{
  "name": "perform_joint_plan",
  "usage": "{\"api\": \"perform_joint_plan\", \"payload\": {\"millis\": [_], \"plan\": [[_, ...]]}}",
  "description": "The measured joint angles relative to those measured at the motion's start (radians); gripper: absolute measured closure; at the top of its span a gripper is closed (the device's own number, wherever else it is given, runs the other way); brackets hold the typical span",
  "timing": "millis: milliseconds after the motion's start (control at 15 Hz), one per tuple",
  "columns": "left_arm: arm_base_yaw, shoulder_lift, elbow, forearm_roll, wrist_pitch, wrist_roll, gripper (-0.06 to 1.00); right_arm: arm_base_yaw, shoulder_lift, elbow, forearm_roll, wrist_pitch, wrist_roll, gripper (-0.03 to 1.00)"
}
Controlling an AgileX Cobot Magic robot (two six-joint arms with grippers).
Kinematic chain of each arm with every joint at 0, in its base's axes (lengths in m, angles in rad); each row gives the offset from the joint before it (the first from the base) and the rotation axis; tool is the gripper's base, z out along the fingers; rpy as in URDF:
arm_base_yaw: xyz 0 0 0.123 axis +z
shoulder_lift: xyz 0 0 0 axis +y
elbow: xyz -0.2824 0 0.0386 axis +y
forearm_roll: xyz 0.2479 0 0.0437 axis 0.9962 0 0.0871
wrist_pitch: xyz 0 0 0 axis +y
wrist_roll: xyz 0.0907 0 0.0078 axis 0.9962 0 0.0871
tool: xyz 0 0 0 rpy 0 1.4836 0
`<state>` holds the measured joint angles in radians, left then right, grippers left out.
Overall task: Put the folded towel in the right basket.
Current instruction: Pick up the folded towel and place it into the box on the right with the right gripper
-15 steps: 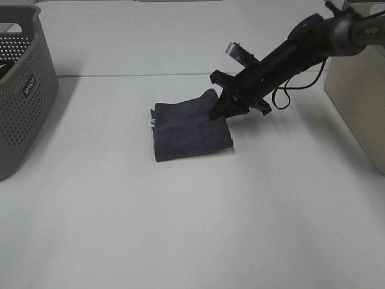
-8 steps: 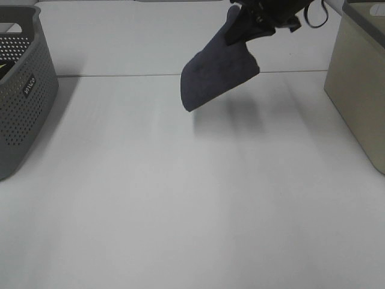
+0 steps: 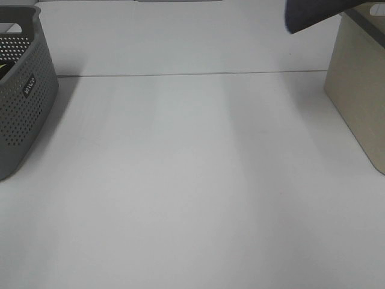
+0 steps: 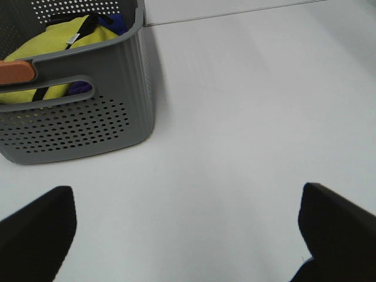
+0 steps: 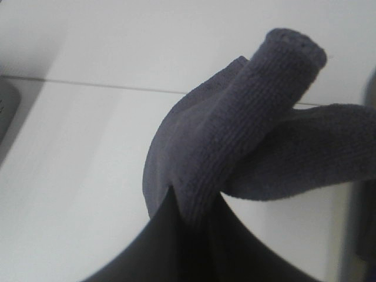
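Note:
The folded dark grey towel [image 3: 310, 13] hangs in the air at the top right of the high view, next to the beige right basket [image 3: 361, 78]; the arm holding it is out of frame there. In the right wrist view my right gripper [image 5: 194, 220] is shut on the towel [image 5: 235, 147], which bunches up in front of the camera. In the left wrist view my left gripper [image 4: 182, 229] is open and empty above the table, its dark fingertips [image 4: 35, 229] at the frame's lower corners.
A grey perforated basket [image 3: 24, 90] stands at the left edge of the table; in the left wrist view it [image 4: 88, 117] holds yellow and blue cloths [image 4: 64, 41]. The white table [image 3: 192, 180] spans the middle.
My right gripper has lifted the towel off the table and carried it up and to the right, toward the beige basket. The arm has left the high view.

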<state>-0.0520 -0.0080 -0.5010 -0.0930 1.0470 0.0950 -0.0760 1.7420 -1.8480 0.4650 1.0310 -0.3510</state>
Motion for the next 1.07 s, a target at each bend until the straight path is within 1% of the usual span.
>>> {"api": "perform_joint_plan", "payload": {"millis": [133, 200, 267, 333, 467, 600, 867, 1067], "plan": [[0.0, 0.0, 0.0, 0.0, 0.0, 0.0, -0.03, -0.115, -0.054, 0.0, -0.006, 0.019, 0.001, 0.91], [0.0, 0.0, 0.0, 0.0, 0.0, 0.0, -0.03, -0.115, -0.054, 0.0, -0.006, 0.019, 0.001, 0.91], [0.0, 0.0, 0.0, 0.0, 0.0, 0.0, -0.03, -0.22, -0.071, 0.0, -0.022, 0.035, 0.001, 0.91], [0.0, 0.0, 0.0, 0.0, 0.0, 0.0, -0.03, -0.253, -0.071, 0.0, -0.039, 0.038, 0.002, 0.91], [0.0, 0.0, 0.0, 0.0, 0.0, 0.0, -0.03, -0.274, -0.055, 0.0, -0.084, 0.038, 0.003, 0.91], [0.0, 0.0, 0.0, 0.0, 0.0, 0.0, -0.03, -0.275, -0.012, 0.0, -0.103, 0.031, 0.003, 0.91], [0.0, 0.0, 0.0, 0.0, 0.0, 0.0, -0.03, -0.275, 0.109, 0.0, -0.17, -0.079, 0.038, 0.91], [0.0, 0.0, 0.0, 0.0, 0.0, 0.0, -0.03, -0.275, 0.189, 0.0, -0.194, -0.096, 0.085, 0.91]]}}
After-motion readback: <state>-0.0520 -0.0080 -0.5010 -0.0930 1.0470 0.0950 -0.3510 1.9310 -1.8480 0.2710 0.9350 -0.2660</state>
